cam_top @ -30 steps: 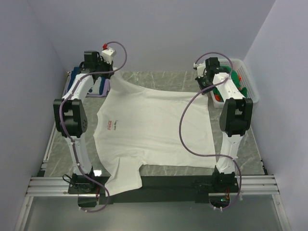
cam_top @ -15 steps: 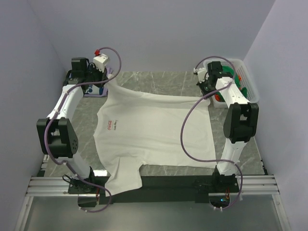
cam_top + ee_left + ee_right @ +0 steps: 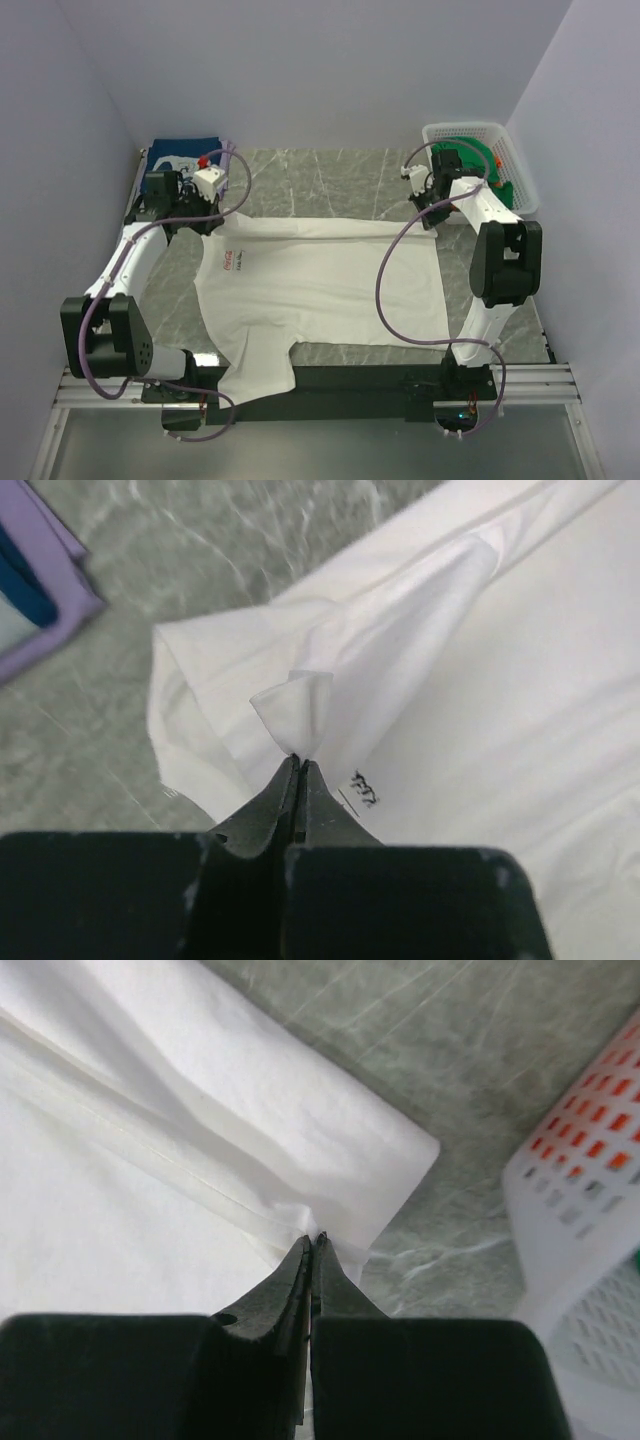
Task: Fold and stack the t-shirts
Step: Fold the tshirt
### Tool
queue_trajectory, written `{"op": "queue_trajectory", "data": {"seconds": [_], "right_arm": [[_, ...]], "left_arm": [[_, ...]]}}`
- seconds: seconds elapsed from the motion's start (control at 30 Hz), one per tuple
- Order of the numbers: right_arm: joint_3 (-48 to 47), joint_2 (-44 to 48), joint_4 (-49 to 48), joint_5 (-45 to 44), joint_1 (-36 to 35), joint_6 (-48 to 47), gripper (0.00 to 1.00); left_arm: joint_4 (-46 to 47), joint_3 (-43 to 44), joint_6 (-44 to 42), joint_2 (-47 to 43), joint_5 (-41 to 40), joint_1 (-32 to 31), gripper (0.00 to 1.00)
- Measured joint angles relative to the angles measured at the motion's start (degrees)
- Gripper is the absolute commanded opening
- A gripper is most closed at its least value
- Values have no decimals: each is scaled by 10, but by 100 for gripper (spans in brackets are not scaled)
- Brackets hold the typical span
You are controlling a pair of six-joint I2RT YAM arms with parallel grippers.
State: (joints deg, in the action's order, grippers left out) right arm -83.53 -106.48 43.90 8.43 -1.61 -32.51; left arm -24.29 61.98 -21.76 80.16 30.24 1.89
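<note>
Both far corners of the white t-shirt (image 3: 320, 290) have been drawn toward the near side since the earlier frame. Its far part is now doubled over, and the navy t-shirt (image 3: 185, 152) at the far left of the worktop (image 3: 330, 185) is uncovered. The left tool (image 3: 298, 765) is pressed together on only a small peak of cloth at the left corner. So thin a pinch could slip out under further pull, and the fold would be lost. The right tool (image 3: 313, 1243) is closed on the doubled edge at the right corner, near the basket (image 3: 455, 130). If one side is carried further than the other, a skewed fold line is likely. The sleeve lying over the near edge could also drag the cloth askew.
</note>
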Motion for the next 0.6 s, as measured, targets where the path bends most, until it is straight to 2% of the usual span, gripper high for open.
{"op": "queue_trajectory", "data": {"seconds": [0.33, 0.6], "right_arm": [[51, 0, -7, 3, 0, -4, 0], [50, 0, -7, 4, 0, -4, 0]], "left_arm": [[-21, -141, 5, -56, -7, -19, 0], [-45, -133, 93, -97, -37, -70, 0]]}}
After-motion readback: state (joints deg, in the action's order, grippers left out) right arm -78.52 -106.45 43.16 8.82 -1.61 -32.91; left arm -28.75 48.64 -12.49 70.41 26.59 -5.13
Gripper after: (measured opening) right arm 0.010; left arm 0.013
